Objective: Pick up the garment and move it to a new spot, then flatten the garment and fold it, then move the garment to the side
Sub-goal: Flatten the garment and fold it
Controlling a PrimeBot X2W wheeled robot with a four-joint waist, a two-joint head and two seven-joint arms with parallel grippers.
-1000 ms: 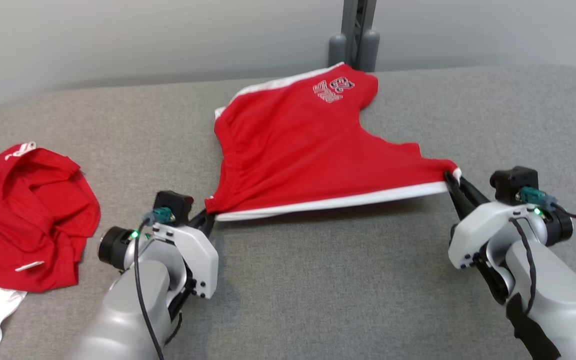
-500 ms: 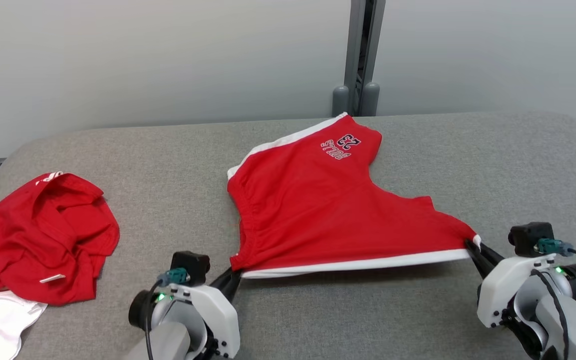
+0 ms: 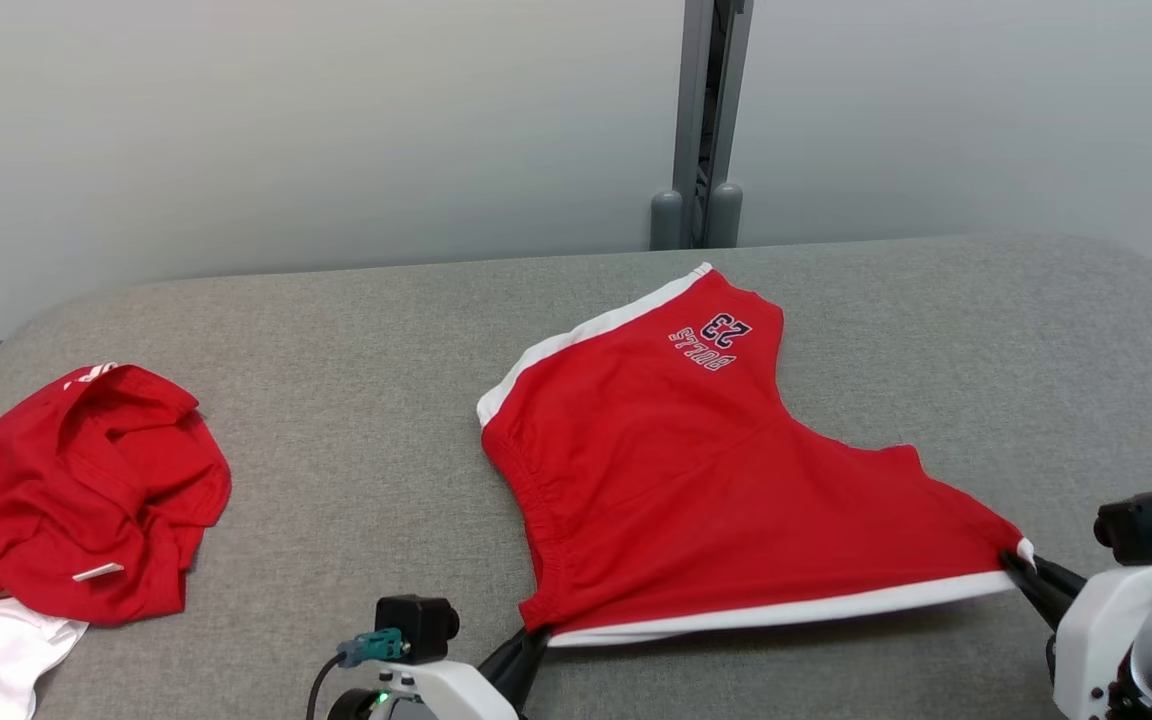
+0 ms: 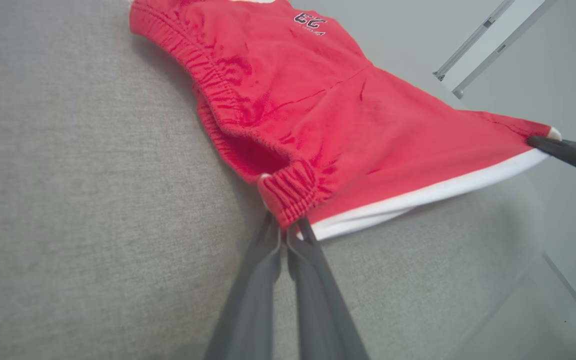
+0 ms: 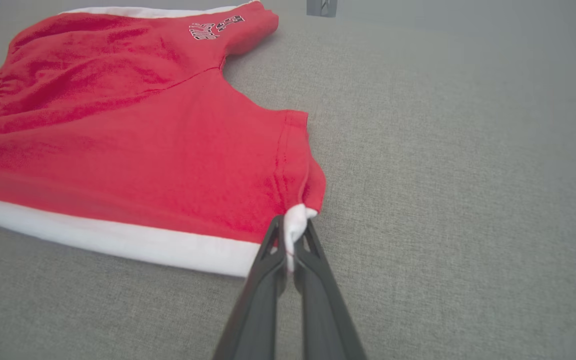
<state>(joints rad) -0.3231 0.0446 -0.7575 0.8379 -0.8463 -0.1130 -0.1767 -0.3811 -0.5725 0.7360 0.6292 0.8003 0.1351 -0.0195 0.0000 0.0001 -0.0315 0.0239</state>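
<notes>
Both grippers have drawn the red shorts (image 3: 696,480) back from the far edge of the grey padded table (image 3: 336,350) toward the robot; the head camera has tilted up too. The left gripper (image 3: 534,640) is clamped tight on the elastic waistband corner and the right gripper (image 3: 1014,558) pinches the white-trimmed hem corner, with the near edge stretched taut and lifted between them. The far leg, with its printed number, lies on the table. A crumpled red garment (image 3: 86,490) lies well apart to the left

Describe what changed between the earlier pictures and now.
The head camera tilted up. The left gripper and right gripper, still shut on the near corners of the red shorts, seem to have drawn them slightly toward the robot. The crumpled red garment stayed put.
</notes>
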